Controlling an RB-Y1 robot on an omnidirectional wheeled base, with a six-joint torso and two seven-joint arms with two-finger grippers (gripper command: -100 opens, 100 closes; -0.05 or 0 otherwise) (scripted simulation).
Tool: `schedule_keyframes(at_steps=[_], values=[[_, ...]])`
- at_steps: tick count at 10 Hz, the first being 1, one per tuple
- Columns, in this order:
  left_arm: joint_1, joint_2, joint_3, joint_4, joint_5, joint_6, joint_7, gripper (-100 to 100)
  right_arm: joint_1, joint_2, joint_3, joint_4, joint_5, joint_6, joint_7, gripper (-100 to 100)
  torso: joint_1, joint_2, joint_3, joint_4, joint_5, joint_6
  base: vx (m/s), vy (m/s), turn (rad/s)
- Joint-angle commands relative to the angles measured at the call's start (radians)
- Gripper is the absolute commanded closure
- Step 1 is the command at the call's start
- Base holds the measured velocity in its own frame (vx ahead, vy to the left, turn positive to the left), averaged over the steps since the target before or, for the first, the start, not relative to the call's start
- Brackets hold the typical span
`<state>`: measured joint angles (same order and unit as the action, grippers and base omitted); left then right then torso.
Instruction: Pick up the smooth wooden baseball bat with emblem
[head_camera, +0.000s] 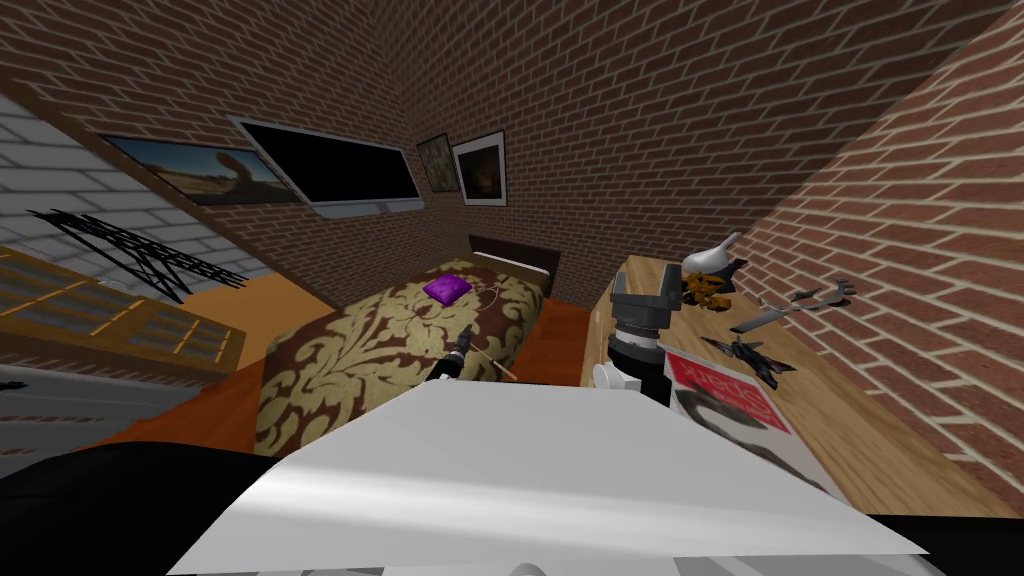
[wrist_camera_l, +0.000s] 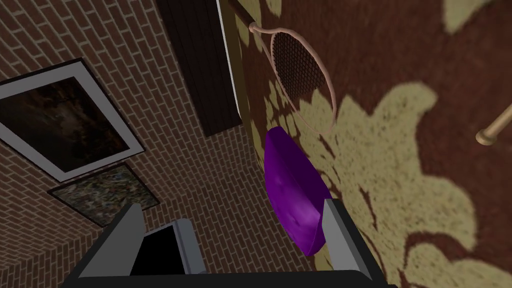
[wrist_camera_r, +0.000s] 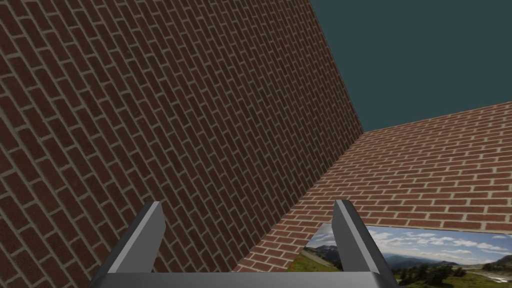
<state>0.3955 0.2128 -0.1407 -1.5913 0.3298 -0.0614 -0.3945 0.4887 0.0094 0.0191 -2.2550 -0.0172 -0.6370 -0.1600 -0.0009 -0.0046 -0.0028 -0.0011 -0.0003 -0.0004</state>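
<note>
Your left gripper hung open over the bed. The bat lay beside it, mid-frame in the head view, so you needed to centre the gripper across the shaft. Your right gripper was open too.

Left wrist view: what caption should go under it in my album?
Open left gripper over the patterned bed, near a purple cushion, a racket and the bat.

Left hand forward, right hand raised, both spread wide.
</note>
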Motion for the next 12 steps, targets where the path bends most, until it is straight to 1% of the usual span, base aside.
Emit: schedule_keyframes(at_steps=[1, 3, 4, 5, 6, 7, 9, 10, 12], values=[[-0.006, -0.004, -0.017, 0.050, 0.030, 0.050, -0.033, -100, 0.000, 0.000, 0.000, 0.000, 0.000, 0.000, 0.000, 0, 0.000, 0.000, 0.000, 0.000, 0.000, 0.000, 0.121, 0.007, -0.161], [-0.006, -0.004, -0.017, 0.066, 0.030, 0.052, -0.033, -100, 0.000, 0.000, 0.000, 0.000, 0.000, 0.000, 0.000, 0, 0.000, -0.001, -0.001, 0.000, 0.000, 0.000, 0.059, 0.011, -0.005], [-0.011, -0.004, -0.027, 0.096, 0.051, 0.086, -0.052, -100, 0.000, 0.000, 0.000, 0.000, 0.000, 0.000, 0.000, 0, 0.000, 0.002, 0.001, 0.000, 0.000, 0.000, 0.041, 0.000, -0.102], [-0.011, -0.004, -0.027, 0.107, 0.051, 0.086, -0.052, -100, 0.000, 0.000, 0.000, 0.000, 0.000, 0.000, 0.000, 0, -0.001, 0.002, 0.001, 0.000, 0.000, 0.000, 0.045, 0.006, -0.054], [-0.016, -0.005, -0.037, 0.145, 0.072, 0.119, -0.071, -100, 0.000, 0.000, 0.000, 0.000, 0.000, 0.000, 0.000, 0, 0.000, 0.002, 0.001, 0.000, 0.000, 0.000, 0.068, 0.010, -0.093], [-0.016, -0.005, -0.037, 0.147, 0.072, 0.119, -0.071, -100, 0.000, 0.000, 0.000, 0.000, 0.000, 0.000, 0.000, 0, 0.000, 0.001, 0.001, 0.000, 0.000, 0.000, 0.060, 0.012, -0.043], [-0.027, -0.005, -0.056, 0.220, 0.112, 0.175, -0.107, -100, 0.000, 0.000, 0.000, 0.000, 0.000, 0.000, 0.000, 0, 0.000, 0.000, 0.000, 0.000, 0.000, 0.000, 0.094, 0.015, -0.114], [-0.027, -0.005, -0.056, 0.228, 0.112, 0.183, -0.107, -100, 0.000, 0.000, 0.000, 0.000, 0.000, 0.000, 0.000, 0, 0.000, -0.001, -0.001, 0.000, 0.000, 0.000, 0.073, 0.010, -0.030], [-0.036, -0.006, -0.074, 0.298, 0.148, 0.240, -0.140, -100, 0.000, 0.000, 0.000, 0.000, 0.000, 0.000, 0.000, 0, 0.000, 0.000, 0.000, 0.000, 0.000, 0.000, 0.081, 0.011, -0.104]])
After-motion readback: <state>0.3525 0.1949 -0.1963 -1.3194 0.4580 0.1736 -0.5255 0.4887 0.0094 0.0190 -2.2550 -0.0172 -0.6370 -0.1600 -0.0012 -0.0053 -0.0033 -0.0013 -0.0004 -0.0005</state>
